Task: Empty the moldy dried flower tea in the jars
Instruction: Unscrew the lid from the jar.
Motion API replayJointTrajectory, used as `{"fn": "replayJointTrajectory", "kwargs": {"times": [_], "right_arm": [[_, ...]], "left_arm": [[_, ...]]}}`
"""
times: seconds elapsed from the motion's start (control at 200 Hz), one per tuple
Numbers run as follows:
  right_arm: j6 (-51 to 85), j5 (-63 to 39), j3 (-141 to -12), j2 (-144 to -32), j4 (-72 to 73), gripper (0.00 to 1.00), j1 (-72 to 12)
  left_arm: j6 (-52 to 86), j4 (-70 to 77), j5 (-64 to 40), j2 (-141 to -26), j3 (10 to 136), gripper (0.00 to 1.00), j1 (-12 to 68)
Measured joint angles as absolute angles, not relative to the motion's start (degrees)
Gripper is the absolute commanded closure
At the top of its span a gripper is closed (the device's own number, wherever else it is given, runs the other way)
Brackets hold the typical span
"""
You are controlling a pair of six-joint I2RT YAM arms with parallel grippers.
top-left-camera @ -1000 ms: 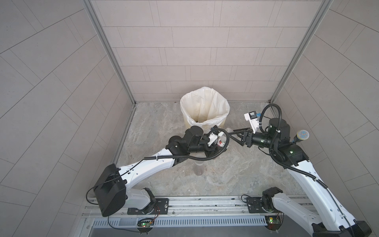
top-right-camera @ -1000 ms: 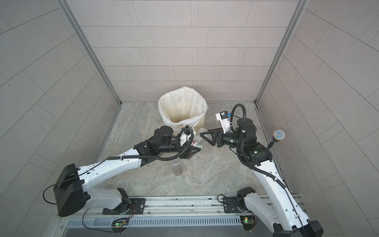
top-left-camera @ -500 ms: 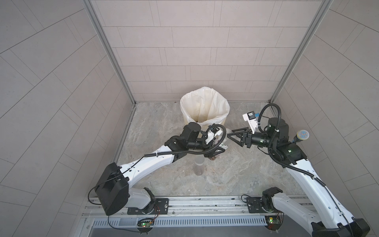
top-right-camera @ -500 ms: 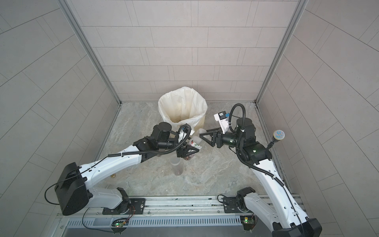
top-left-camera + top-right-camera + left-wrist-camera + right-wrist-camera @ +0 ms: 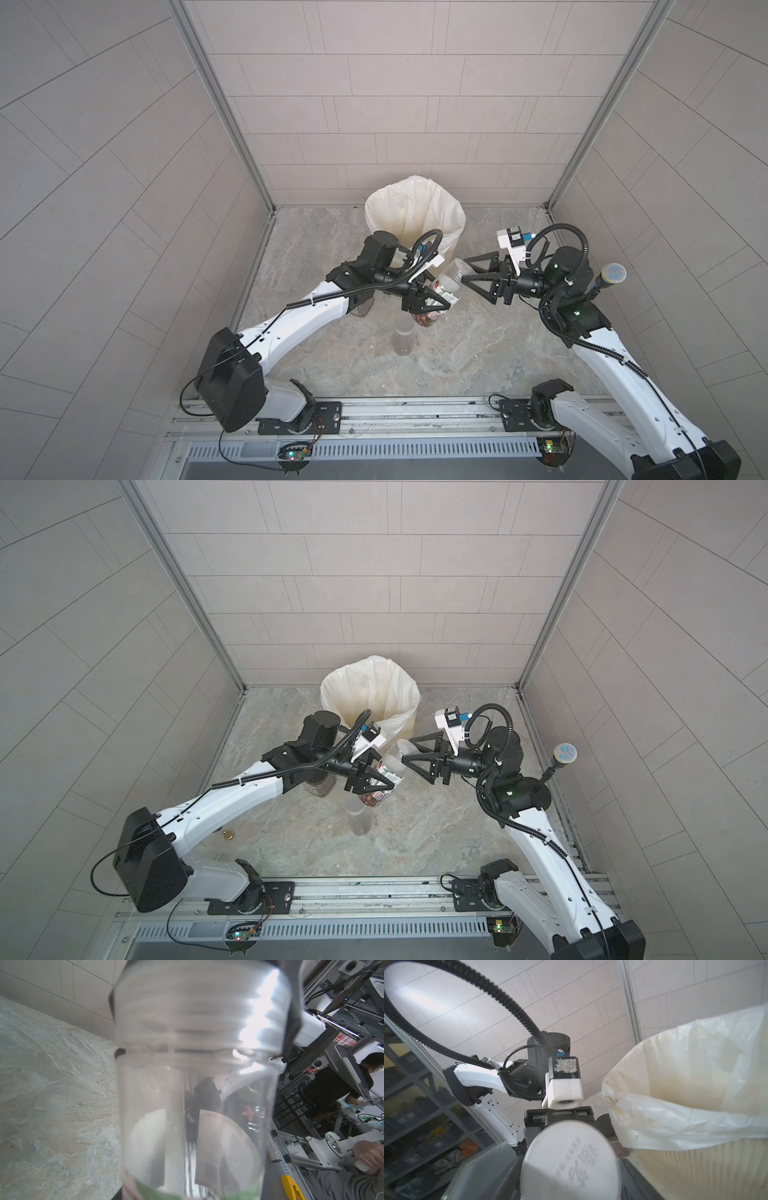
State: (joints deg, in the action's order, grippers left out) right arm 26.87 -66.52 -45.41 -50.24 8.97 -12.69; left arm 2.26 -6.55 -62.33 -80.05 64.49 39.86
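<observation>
The left gripper's point(image 5: 438, 296) fingers clamp the tilted labelled jar point(image 5: 451, 284) beside the lined bin point(image 5: 376, 208), with dried flower tea point(image 5: 424, 319) at its low end. The right gripper's point(image 5: 464, 270) fingers stand apart around the white lid point(image 5: 569, 1159). An off-centre squeeze could wrench the jar loose and spill tea onto the worktop point(image 5: 478, 353).

The right gripper point(image 5: 464, 268) was opened wide around the white lid point(image 5: 571, 1159). The labelled jar point(image 5: 449, 290) was moved slightly nearer and left.

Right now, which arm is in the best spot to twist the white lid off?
Right. The right hand, open, sits around the white lid; the left hand is busy holding the labelled jar tilted toward it.
</observation>
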Motion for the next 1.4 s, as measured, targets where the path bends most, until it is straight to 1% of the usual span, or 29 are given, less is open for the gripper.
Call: {"fn": "replayJointTrajectory", "kwargs": {"times": [0.11, 0.29, 0.52, 0.695, 0.816, 0.946, 1.271, 1.326, 1.396], "right_arm": [[25.7, -62.4, -46.8, -49.9, 3.7, 0.05, -12.7], [26.5, -55.2, -51.1, -49.5, -3.3, 0.05, -12.6], [26.9, -47.2, -60.3, -52.7, -16.3, 0.1, -13.2], [25.5, -42.2, -65.5, -56.7, -26.3, 0.18, -15.6], [24.4, -40.9, -68.2, -58.7, -30.8, 0.22, -17.0], [23.3, -41.6, -69.0, -59.3, -34.2, 0.24, -17.9], [22.5, -46.0, -68.9, -61.1, -35.1, 0.24, -18.1], [22.7, -46.8, -68.9, -61.3, -34.5, 0.25, -18.1], [23.0, -47.6, -68.9, -61.8, -34.1, 0.29, -18.1]], "left_arm": [[0.0, -7.3, -57.6, -79.8, 66.1, 0.53, 39.9], [-4.1, -8.9, -45.6, -78.5, 66.1, 0.54, 40.4], [-11.0, -11.2, -28.1, -77.6, 66.0, 0.53, 45.8], [-14.4, -10.9, -19.9, -76.6, 64.6, 0.52, 48.3], [-16.1, -11.0, -16.8, -76.6, 64.4, 0.52, 48.8], [-16.8, -10.7, -15.1, -76.6, 64.3, 0.52, 48.9], [-19.2, -11.3, -17.2, -76.4, 64.3, 0.52, 48.9], [-19.7, -11.6, -17.7, -76.3, 64.3, 0.52, 48.9], [-20.4, -12.1, -18.0, -76.1, 64.3, 0.52, 48.9]]}}
